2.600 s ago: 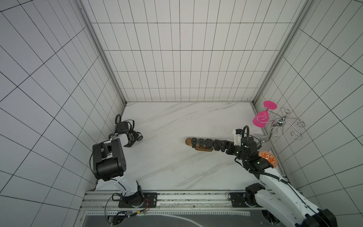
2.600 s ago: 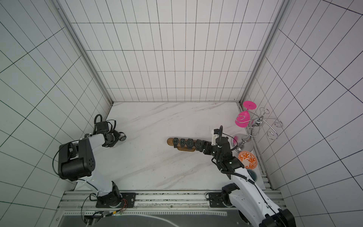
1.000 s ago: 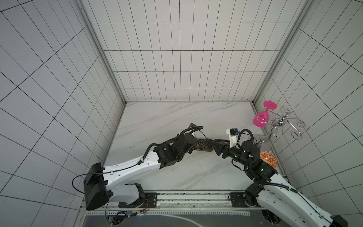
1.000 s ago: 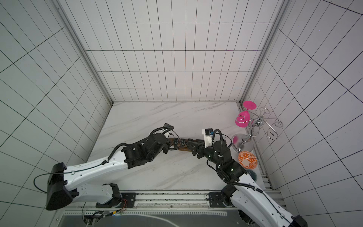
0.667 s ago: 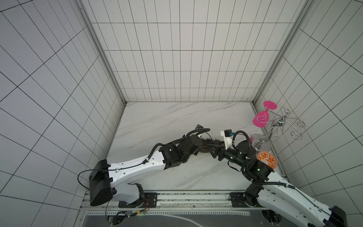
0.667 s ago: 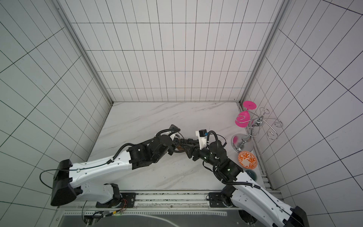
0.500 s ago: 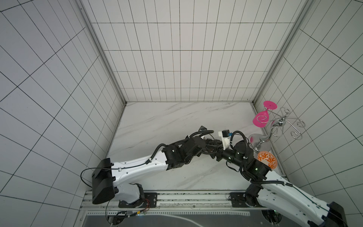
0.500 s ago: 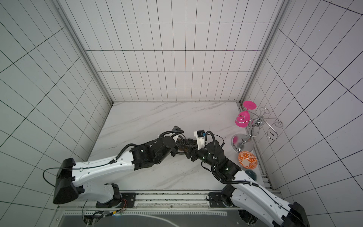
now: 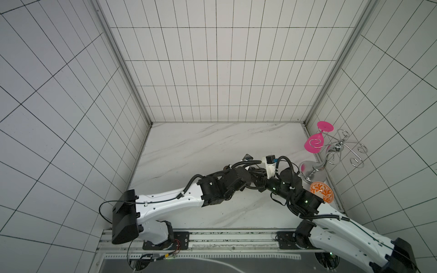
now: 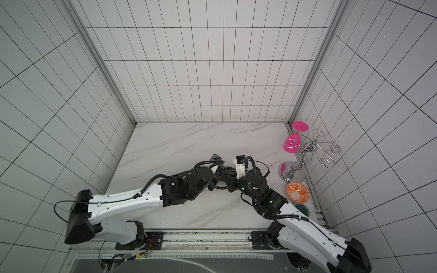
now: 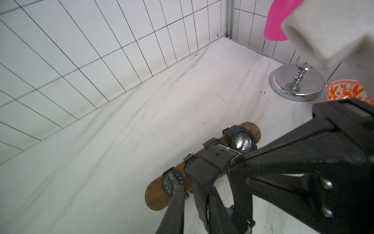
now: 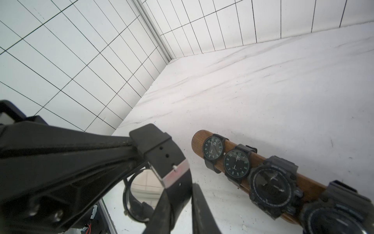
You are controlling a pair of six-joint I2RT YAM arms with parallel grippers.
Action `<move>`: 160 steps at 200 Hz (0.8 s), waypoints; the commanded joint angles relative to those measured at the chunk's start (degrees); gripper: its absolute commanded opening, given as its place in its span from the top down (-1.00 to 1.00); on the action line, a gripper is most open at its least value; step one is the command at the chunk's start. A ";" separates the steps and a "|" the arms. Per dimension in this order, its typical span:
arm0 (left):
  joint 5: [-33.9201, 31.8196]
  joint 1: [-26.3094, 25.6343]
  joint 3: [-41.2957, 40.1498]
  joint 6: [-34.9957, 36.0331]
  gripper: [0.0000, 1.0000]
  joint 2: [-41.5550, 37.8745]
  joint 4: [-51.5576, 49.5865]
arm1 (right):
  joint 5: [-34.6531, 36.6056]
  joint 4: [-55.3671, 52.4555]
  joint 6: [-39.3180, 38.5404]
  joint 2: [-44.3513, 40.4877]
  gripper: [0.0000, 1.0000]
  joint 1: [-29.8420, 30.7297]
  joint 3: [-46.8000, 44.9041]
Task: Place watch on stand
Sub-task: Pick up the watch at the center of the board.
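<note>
Finding four watches (image 12: 213, 151) seated on the stand (image 12: 197, 141); fifth watch (image 12: 162, 154) pinched in left gripper (image 12: 134, 147), not yet mounted; whether right gripper (image 12: 182, 194) grips it, I cannot tell.

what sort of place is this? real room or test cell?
Probably a purpose-built robot test cell: white tiled walls box in a marble-look tabletop, the left arm and right arm mount on a metal rail along its front edge, and the contents are props like a wooden watch stand.

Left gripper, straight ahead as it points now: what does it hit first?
Probably the stand, about where the two slim watches sit, beyond the watch it holds. The right gripper, at that strap, lies close beside; depth unclear.
</note>
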 commanded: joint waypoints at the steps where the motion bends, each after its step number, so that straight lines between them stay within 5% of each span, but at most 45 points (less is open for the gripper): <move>1: -1.15 -0.46 1.53 0.80 1.00 -0.10 0.84 | 1.50 -0.72 0.06 0.34 0.79 0.58 6.33; 23: -1.13 -0.56 1.57 0.77 1.00 -0.22 0.84 | 1.53 -0.86 0.04 0.63 0.99 0.60 6.38; 52: -0.44 -0.60 1.05 0.41 1.00 -0.80 1.26 | 3.21 -1.80 0.91 -0.02 1.00 0.58 6.57; 96: 0.85 -0.68 -4.44 -1.13 0.47 -4.84 7.93 | 6.09 -2.73 2.19 -2.08 1.00 0.61 6.49; 160: 0.83 -0.59 -19.25 -2.50 -0.60 -16.37 26.55 | 7.98 -4.00 4.05 -2.45 1.00 0.57 7.58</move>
